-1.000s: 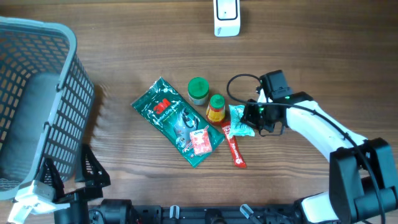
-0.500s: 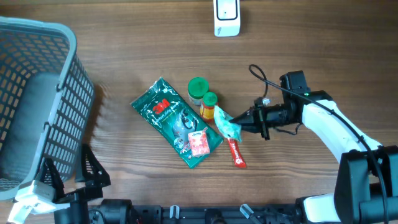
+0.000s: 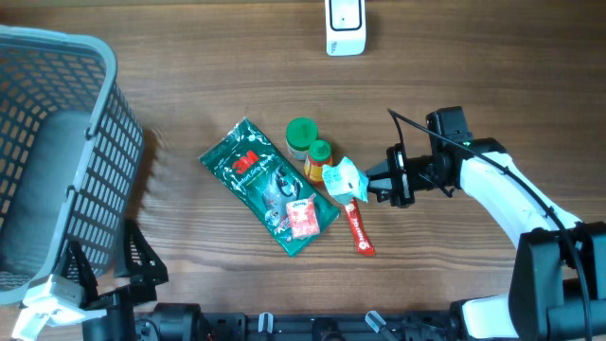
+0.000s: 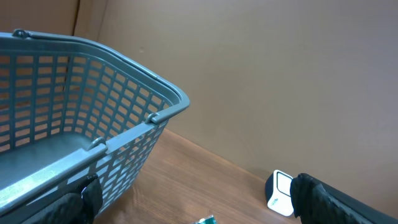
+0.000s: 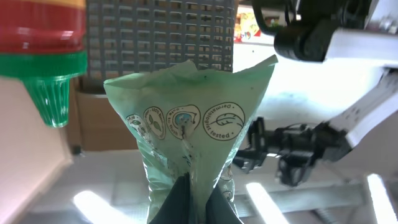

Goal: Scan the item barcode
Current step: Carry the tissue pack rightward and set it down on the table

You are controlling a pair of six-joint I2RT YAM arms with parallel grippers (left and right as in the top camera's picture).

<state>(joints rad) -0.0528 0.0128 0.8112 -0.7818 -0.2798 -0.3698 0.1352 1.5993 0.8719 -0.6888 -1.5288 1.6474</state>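
Mint-green sachet (image 3: 343, 178) is clamped by 1 edge in my right gripper (image 3: 369, 186), near the table's (image 3: 189, 85) middle, just beside the yellow bottle (image 3: 318, 161). I judge the pickup done and the scan not: the scanner (image 3: 345, 26) sits at the far edge, well apart. Crinkly film, round printed icons, no barcode showing. My left gripper (image 4: 196, 208) hangs wide open, empty.

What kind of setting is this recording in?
Probably a mock shop checkout on a wooden table: a grey shopping basket at one side, a white scanner-like device at the far side, and a green pouch and green-lidded jar laid out between.
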